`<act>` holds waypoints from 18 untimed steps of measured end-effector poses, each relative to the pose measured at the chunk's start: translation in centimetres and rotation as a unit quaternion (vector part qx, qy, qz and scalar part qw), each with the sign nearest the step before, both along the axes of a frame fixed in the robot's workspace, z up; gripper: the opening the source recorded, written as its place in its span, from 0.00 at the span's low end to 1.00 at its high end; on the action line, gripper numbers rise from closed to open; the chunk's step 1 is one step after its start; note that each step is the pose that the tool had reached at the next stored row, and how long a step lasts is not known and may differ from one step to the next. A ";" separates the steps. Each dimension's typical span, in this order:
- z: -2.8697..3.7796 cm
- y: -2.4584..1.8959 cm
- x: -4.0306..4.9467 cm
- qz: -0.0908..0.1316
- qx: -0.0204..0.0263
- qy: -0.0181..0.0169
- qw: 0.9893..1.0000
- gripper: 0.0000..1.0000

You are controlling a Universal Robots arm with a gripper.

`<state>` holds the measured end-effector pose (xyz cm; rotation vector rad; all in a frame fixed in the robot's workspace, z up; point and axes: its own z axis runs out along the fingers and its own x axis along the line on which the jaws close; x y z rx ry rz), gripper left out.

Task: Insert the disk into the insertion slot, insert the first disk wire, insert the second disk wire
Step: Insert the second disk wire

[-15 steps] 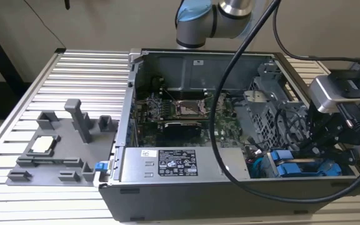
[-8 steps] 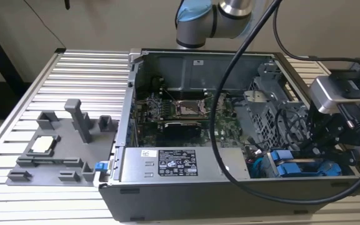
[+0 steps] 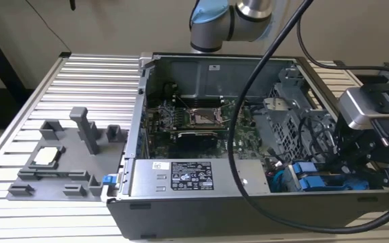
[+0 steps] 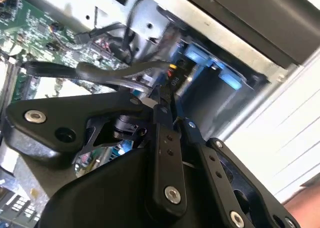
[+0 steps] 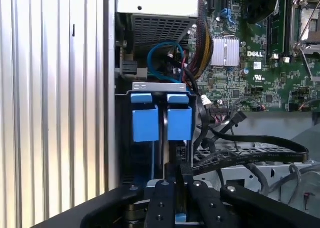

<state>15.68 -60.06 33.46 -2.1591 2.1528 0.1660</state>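
Broadly, we see a ribbed metal table [image 3: 93, 76] carrying an open computer case [image 3: 248, 212], with a grey parts holder [image 3: 66, 162] beside it on the exterior view's left. The robot arm [image 3: 228, 20] reaches in from the right side of the case.

Inside, a green circuit board [image 3: 194, 126] covers the floor. A grey power box [image 3: 194, 177] lies along the near wall and bears a white label with dark print. A white printed mark also shows on the board in the first wrist view.

A perforated grey drive cage [image 3: 296, 111] stands on the exterior view's right. Below it, in the near corner, the disk [image 3: 313, 181] sits in the insertion slot [image 5: 160, 86]. We see its blue frame but not its silver body. Its long axis runs along the near wall. The end with two blue tabs [image 5: 145, 120] points toward the power box, just beside it.

The gripper [image 5: 177, 175] hangs over the slot, close to the disk's frame behind the tabs. In the second wrist view the gripper [image 4: 162, 100] has its jaws drawn together with no gap showing. Something thin is probably pinched between them.

Black flat cables [image 5: 250, 153] cross beside the gripper, and a thin blue wire [image 5: 162, 53] loops between the tabs and the power box.
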 end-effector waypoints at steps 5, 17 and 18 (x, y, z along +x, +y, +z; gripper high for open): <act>-0.08 0.03 -0.02 0.000 0.001 0.000 1.000 0.24; -0.08 0.03 -0.01 0.000 0.001 0.000 1.000 0.24; -0.08 0.03 -0.02 0.000 0.001 0.000 1.000 0.24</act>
